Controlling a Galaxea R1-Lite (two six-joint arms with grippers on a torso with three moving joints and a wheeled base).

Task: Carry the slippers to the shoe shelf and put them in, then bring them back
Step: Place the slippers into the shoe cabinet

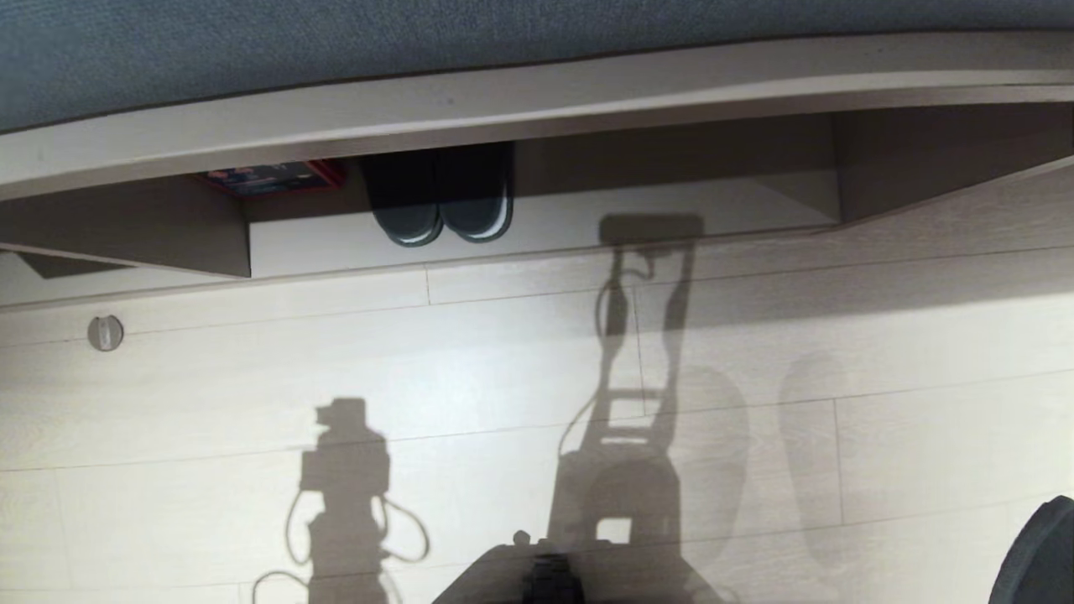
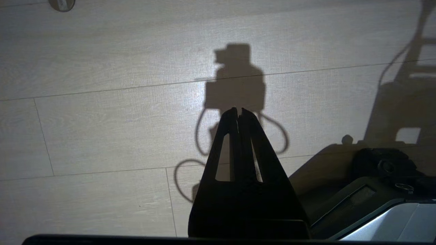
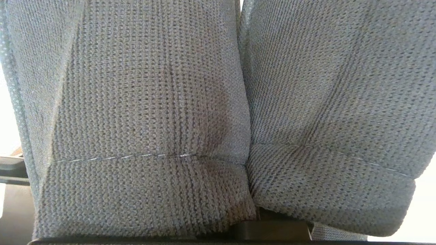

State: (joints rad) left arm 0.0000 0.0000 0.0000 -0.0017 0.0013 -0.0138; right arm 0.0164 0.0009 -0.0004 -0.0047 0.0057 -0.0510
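Two grey slippers (image 3: 218, 112) clamped in right claw, left claw (image 2: 239, 110) closed, empty.

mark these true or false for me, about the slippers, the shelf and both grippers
1. The right gripper is shut on the slippers, whose grey knit fills the right wrist view. True.
2. The left gripper holds a slipper. False: it is shut on nothing, above bare floor.
3. The shoe shelf is empty. False: a darker pair with white-edged soles sits in it, beside a red-edged flat item.
4. A small round disc lies on the floor in front of the shelf. True.
5. The grey slippers are already in the shelf. False: they are at the right gripper.
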